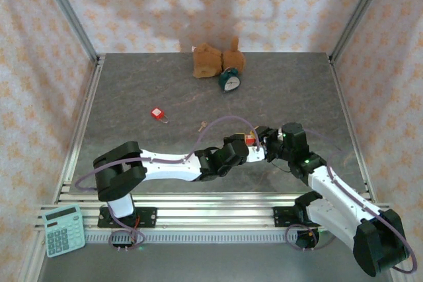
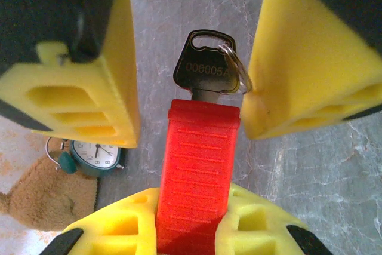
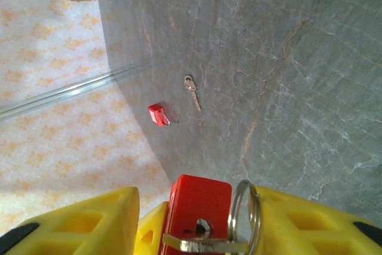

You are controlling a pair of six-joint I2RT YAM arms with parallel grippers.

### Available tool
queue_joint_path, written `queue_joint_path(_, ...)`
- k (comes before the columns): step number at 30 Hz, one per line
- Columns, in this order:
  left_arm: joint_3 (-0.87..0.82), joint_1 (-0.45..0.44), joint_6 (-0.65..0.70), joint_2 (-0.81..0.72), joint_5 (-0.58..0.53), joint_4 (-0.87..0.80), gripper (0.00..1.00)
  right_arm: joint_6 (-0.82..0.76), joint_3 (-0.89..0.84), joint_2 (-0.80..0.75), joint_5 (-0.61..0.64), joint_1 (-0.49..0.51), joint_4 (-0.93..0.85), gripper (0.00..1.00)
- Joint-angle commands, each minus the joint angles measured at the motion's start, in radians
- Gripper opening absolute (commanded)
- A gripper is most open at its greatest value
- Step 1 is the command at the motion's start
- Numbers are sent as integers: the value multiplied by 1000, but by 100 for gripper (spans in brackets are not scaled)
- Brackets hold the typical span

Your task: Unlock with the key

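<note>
Left gripper (image 2: 194,213) clamped on red padlock (image 2: 200,165) at table's near middle, key (image 2: 206,67) seated; right gripper (image 3: 200,210) open astride the key: centre, pinch the head not the ring (image 2: 237,67), twist gently.

The top external view looks down from high behind the near edge, taking in the whole table (image 1: 165,90). The left wrist view sits very close over the red padlock (image 2: 197,171) and key (image 2: 206,67), looking across the table. The right wrist view, equally close, shares both and faces the left wall (image 3: 59,117).
</note>
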Motion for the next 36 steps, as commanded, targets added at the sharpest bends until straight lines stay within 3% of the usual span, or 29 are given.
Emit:
queue_joint_path(1, 38, -15, 26, 26, -42, 65, 10, 38, -16, -13, -9, 2, 63, 48)
queue_joint_path(13, 42, -38, 74, 65, -81, 110, 11, 66, -32, -28, -9, 1, 88, 24)
queue_joint_path(18, 36, -47, 65, 53, -88, 89, 40, 67, -46, -53, 32, 0, 91, 21)
queue_joint_path(23, -5, -46, -53, -60, 9, -49, 66, 7, -23, -55, 55, -6, 67, 21)
queue_joint_path(28, -71, -45, -165, -222, 84, -175, 70, -57, -18, -15, 62, -12, 69, 20)
queue_joint_path(36, -175, -41, -244, -420, 40, -269, 71, -115, -29, 32, 54, 0, 72, 20)
